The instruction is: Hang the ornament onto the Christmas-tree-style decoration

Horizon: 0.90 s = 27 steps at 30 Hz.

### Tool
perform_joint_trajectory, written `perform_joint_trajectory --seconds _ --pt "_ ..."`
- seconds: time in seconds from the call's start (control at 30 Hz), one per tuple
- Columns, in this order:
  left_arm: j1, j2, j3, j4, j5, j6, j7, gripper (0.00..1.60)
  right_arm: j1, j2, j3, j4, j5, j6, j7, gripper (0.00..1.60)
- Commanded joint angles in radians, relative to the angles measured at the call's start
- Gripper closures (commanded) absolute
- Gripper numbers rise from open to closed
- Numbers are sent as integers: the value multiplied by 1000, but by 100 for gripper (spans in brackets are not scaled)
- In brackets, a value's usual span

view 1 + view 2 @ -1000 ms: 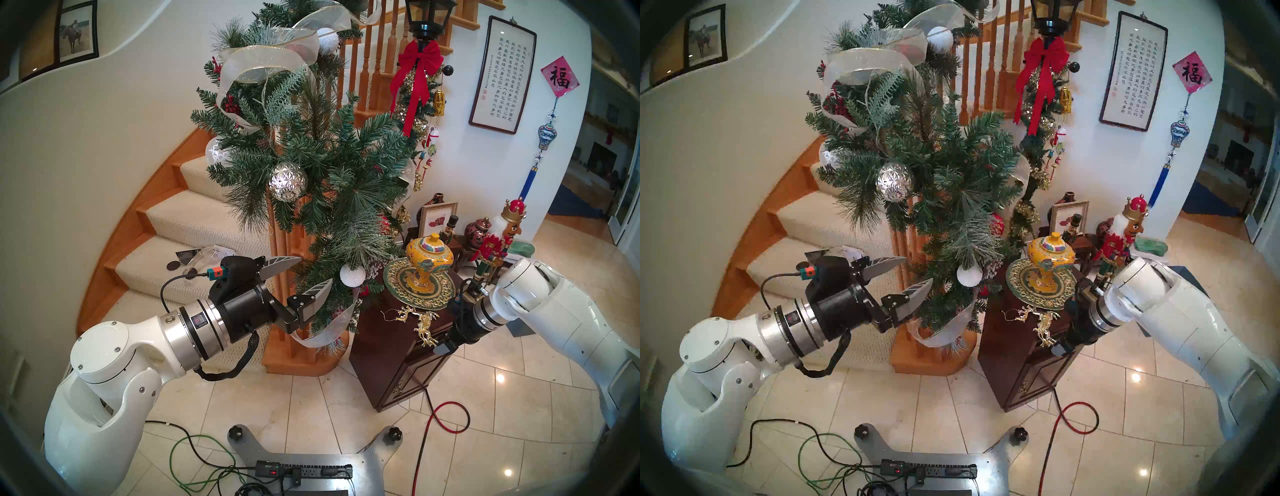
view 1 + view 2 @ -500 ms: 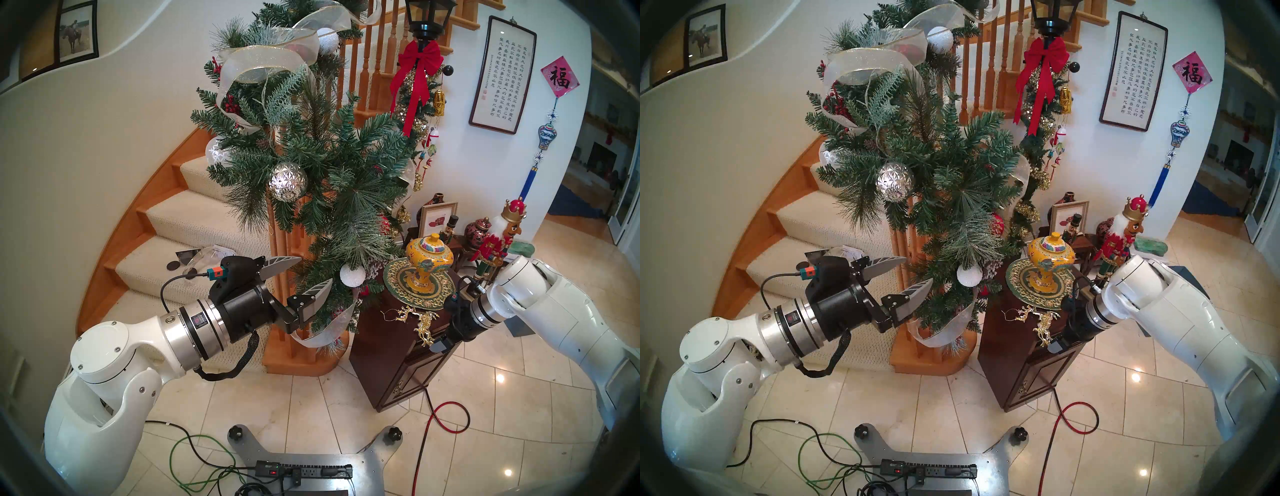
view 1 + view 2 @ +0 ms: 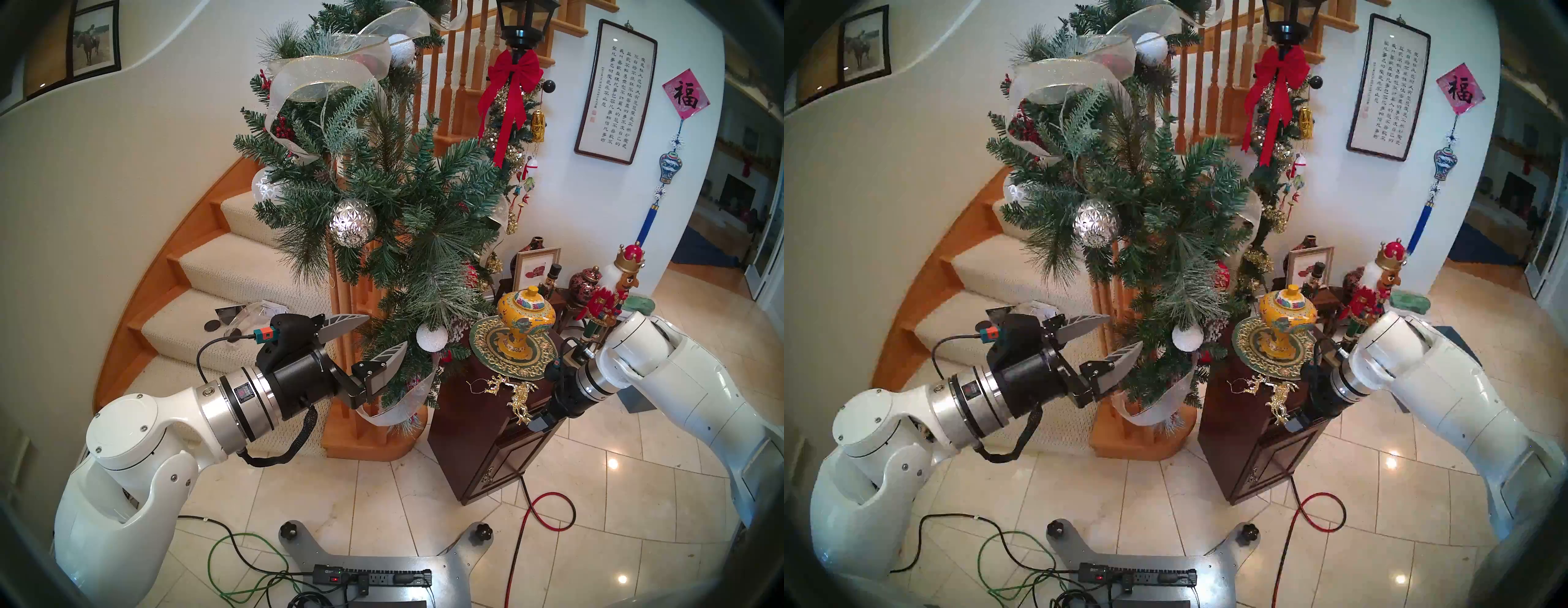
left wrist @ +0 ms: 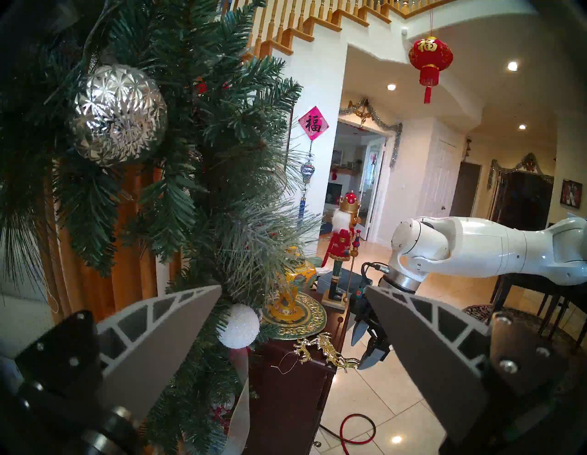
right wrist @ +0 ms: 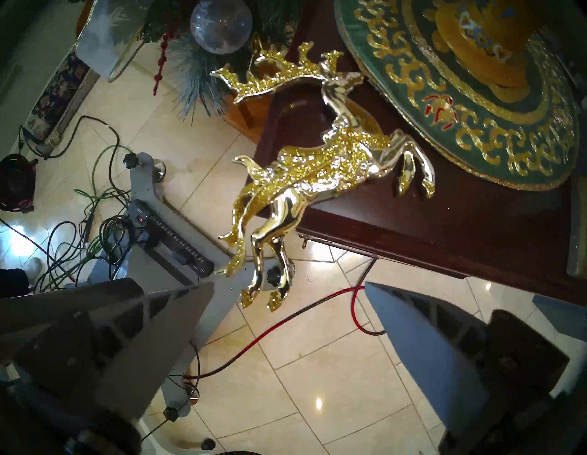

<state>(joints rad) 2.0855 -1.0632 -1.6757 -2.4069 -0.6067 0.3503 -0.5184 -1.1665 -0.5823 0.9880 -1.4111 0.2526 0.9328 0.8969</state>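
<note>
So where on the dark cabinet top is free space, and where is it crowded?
Free: the bare strip of the dark cabinet top between the green-gold mat and the front edge. Crowded: the corner where the gold reindeer ornament hangs over the edge, near the garland.

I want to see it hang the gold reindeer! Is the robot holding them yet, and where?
Not yet. Both the left gripper and the right gripper are open and empty. The gold reindeer lie draped over the cabinet edge.
</note>
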Motion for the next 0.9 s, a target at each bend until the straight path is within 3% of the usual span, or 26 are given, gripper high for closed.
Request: perform_joint_trajectory --seconds 0.0,0.87 --pt "0 0 -1 -6 0 -1 0 0 22 9 -3 -4 8 5 32 0" --pt "0 0 -2 -6 0 -1 0 0 38 20 -32 -4 41 2 12 0"
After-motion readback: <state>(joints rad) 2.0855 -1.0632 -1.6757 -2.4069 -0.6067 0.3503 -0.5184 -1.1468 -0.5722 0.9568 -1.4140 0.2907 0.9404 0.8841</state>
